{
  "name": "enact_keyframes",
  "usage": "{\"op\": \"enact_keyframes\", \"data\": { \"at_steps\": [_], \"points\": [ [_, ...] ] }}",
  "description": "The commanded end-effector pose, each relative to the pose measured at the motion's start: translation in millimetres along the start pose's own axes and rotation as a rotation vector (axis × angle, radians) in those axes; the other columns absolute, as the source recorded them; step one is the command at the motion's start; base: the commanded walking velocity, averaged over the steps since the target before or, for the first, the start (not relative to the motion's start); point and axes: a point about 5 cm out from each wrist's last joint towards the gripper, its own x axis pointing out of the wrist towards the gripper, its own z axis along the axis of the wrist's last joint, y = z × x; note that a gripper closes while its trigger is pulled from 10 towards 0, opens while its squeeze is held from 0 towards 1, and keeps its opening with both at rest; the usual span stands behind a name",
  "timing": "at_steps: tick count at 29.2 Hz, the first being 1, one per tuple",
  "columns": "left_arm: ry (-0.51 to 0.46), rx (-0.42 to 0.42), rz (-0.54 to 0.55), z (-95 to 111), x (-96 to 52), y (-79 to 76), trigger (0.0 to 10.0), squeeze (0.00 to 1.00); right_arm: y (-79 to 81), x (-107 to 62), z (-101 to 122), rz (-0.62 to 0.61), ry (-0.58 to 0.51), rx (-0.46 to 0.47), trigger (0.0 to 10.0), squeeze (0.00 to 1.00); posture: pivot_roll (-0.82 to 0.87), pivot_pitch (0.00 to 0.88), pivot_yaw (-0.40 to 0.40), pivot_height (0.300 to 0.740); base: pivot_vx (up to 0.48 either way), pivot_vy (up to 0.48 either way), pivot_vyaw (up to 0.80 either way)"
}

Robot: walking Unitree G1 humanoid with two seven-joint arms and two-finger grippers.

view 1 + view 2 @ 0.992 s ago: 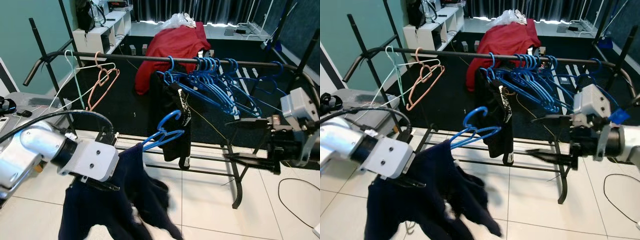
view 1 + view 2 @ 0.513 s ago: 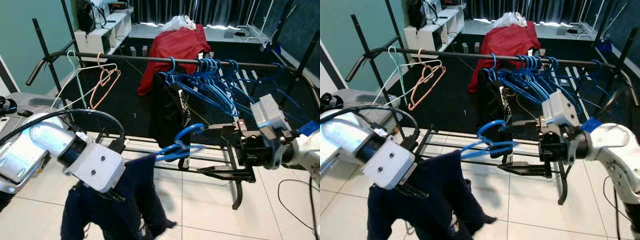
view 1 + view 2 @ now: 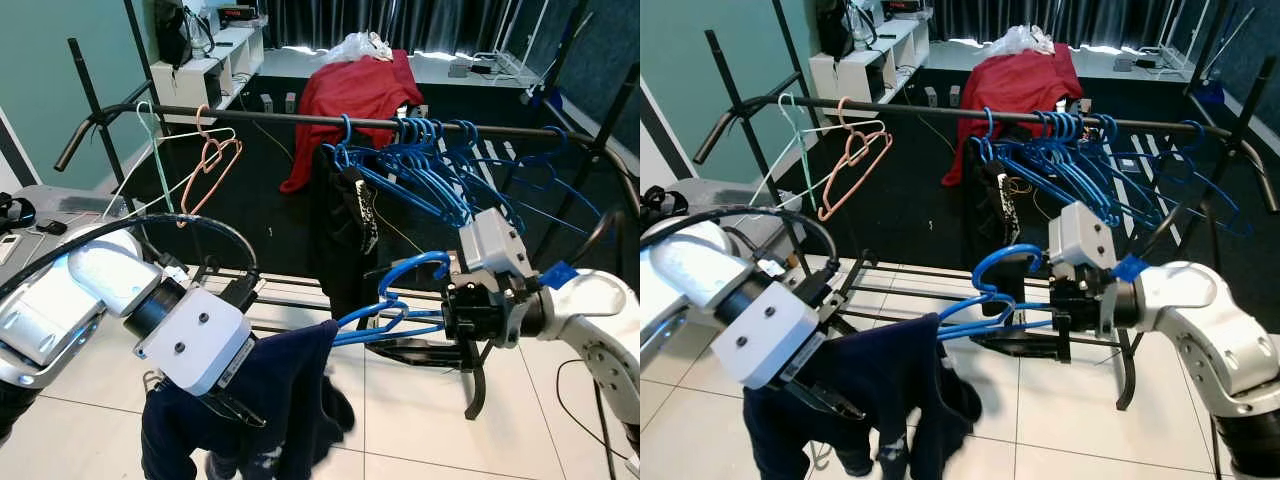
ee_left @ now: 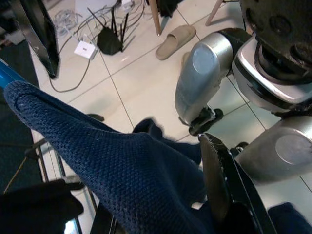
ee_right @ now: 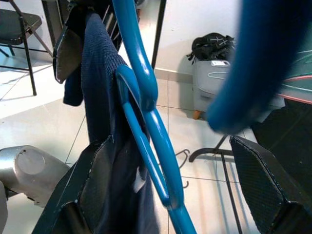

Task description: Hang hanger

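From my station, working left to right: my left gripper (image 3: 235, 405) sits at seven o'clock in the head view, its jaws clamped on the dark blue sweater (image 3: 275, 400), which droops from them toward the tiled floor (image 3: 400, 430). The left wrist view confirms that hold close up, one black finger pressed against the knit, and it also shows a slipper (image 4: 178, 39) and loose cables (image 4: 105, 36) on the tiles.

At centre, the blue hanger (image 3: 400, 300) carries the sweater's shoulder, its hook curling up near the middle of the frame. A second ago the right gripper (image 3: 455, 335) stood well off at three o'clock with the hanger hook higher and farther left; now the arm has swung in and its jaws sit spread on either side of the hanger's neck, not yet closed. I read that as the handover being set up: once the right side grips, the hanger can be lifted to the rail.

The right wrist view gives what the head view cannot: both fingers flank the hanger's blue arms with clear gaps, the sweater hanging between.

Up at twelve o'clock, the black rail (image 3: 300, 117) holds a pink hanger (image 3: 205, 170), a crowd of blue hangers (image 3: 440, 165) and a black garment (image 3: 345, 95). There's free rail between the pink hanger and the blue ones.
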Motion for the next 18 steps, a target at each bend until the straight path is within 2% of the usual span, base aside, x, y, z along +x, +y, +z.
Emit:
{"op": "enact_keyframes", "data": {
  "at_steps": [1,2,3,12,18],
  "points": [
    [-0.021,0.031,-0.024,6.8,2.0,1.7,10.0,0.00,6.5,6.0,-1.3,0.050,-0.007,0.015,6.4,0.00,-0.06,0.003,0.015,0.740,0.000,0.000,0.00],
    [-0.021,0.031,-0.024,6.8,2.0,1.7,10.0,0.00,6.5,6.0,-1.3,0.050,-0.007,0.015,6.4,0.00,-0.06,0.003,0.015,0.740,0.000,0.000,0.00],
    [-0.032,0.036,-0.029,8.6,3.6,3.0,10.0,0.00,9.3,8.3,-2.6,0.072,-0.014,0.033,0.0,0.00,-0.06,0.002,0.014,0.740,0.000,0.000,0.00],
    [-0.038,0.046,-0.036,10.1,5.8,4.9,10.0,0.00,7.7,9.7,0.6,0.072,-0.041,0.042,0.0,0.00,-0.06,0.000,0.014,0.740,0.000,0.000,0.00],
    [-0.008,0.054,-0.033,6.8,5.0,6.4,10.0,0.00,6.4,7.7,3.7,0.072,-0.047,0.041,0.0,0.00,-0.06,0.000,0.013,0.740,0.000,0.000,0.00]
  ]
}}
